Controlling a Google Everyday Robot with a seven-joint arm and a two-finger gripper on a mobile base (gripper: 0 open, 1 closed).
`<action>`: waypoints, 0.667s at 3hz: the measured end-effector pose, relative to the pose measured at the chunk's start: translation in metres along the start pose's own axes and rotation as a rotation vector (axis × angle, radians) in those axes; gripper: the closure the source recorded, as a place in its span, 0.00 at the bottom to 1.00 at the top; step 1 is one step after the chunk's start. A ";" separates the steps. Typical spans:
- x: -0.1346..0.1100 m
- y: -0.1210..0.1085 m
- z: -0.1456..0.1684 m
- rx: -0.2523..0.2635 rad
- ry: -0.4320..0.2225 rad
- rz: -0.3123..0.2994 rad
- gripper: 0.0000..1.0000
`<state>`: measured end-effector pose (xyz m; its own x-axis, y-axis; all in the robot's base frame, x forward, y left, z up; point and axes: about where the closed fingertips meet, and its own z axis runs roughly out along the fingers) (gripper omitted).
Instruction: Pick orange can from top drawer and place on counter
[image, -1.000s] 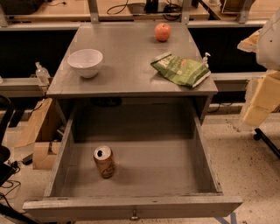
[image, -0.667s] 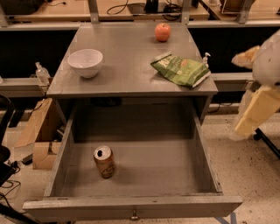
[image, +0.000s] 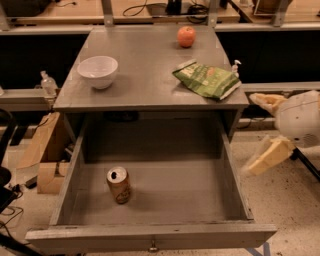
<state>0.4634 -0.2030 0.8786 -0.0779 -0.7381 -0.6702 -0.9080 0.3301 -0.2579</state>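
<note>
The orange can stands upright in the open top drawer, at its left front, silver top up. The drawer is pulled far out from under the grey counter; a small knob shows on its front panel. My gripper hangs in the air to the right of the drawer, outside its right wall and well away from the can. Its two cream fingers are spread apart and hold nothing.
On the counter stand a white bowl at the left, a red-orange apple at the back and a green chip bag at the right. A cardboard box sits on the floor at the left. Wooden benches run behind.
My gripper has come down and leftward along the right side, from beside the counter top to beside the drawer's right wall. The can, bowl, apple and bag have not moved.
</note>
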 end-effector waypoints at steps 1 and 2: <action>-0.013 0.006 0.035 -0.019 -0.207 -0.009 0.00; -0.020 0.015 0.063 -0.037 -0.264 -0.003 0.00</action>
<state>0.4771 -0.1462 0.8438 0.0306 -0.5587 -0.8288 -0.9230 0.3025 -0.2380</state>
